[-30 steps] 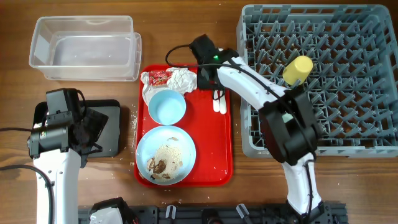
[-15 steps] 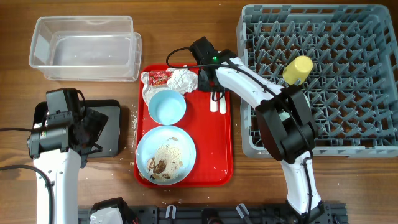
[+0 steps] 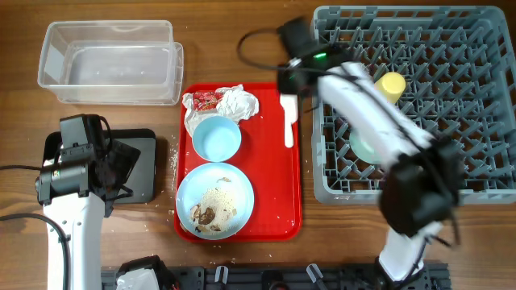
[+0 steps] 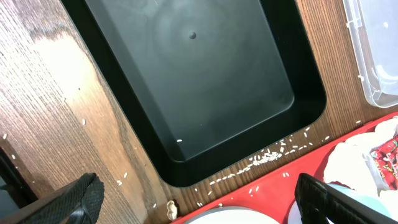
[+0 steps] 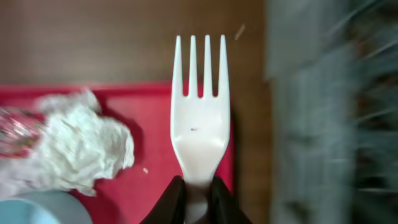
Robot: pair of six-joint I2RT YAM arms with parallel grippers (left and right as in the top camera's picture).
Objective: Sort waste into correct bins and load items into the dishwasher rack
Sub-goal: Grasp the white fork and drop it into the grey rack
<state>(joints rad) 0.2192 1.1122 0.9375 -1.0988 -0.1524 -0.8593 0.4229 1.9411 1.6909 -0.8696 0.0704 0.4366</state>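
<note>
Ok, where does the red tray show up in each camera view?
Overhead: red tray fills the middle of the picture.
Left wrist: red tray is a strip along the bottom right.
Right wrist: red tray lies lower left, behind the fork.
Shared landmark: red-and-white wrapper on the tray's corner, blurred in the right wrist view.

Right arm (image 3: 363, 105): white links, blk joints, green LED (image 3: 320, 56) nr wrist, blk cable (image 3: 246, 39). Left arm (image 3: 76, 234): same white/blk, blk cables (image 3: 20, 167). Right gripper (image 5: 196, 193): blk fingers.
</note>
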